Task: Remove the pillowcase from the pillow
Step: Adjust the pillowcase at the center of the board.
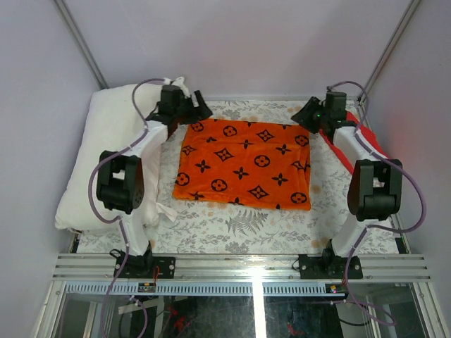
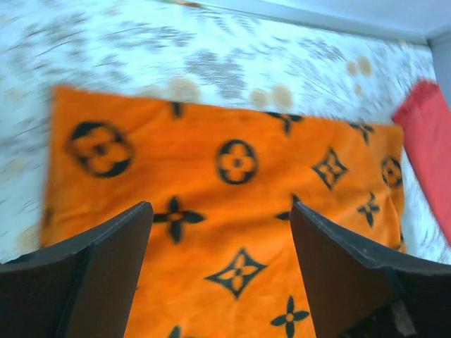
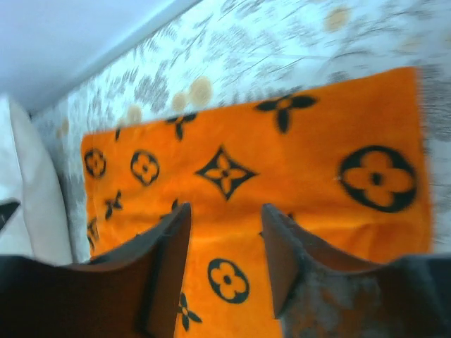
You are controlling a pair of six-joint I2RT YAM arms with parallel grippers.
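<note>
The orange pillowcase (image 1: 244, 163) with black flower and circle motifs lies flat in the middle of the table. It also fills the left wrist view (image 2: 232, 232) and the right wrist view (image 3: 282, 190). The white pillow (image 1: 99, 155) lies along the left edge, apart from the pillowcase; its edge shows in the right wrist view (image 3: 32, 190). My left gripper (image 1: 197, 109) is open and empty above the pillowcase's far left corner, seen in its own view (image 2: 220, 211). My right gripper (image 1: 304, 115) is open and empty above the far right corner, seen in its own view (image 3: 225, 211).
A floral-patterned covering (image 1: 232, 225) lies over the table. A plain red folded cloth (image 1: 366, 144) lies at the right edge under the right arm and shows in the left wrist view (image 2: 426, 148). Grey walls close the back and sides.
</note>
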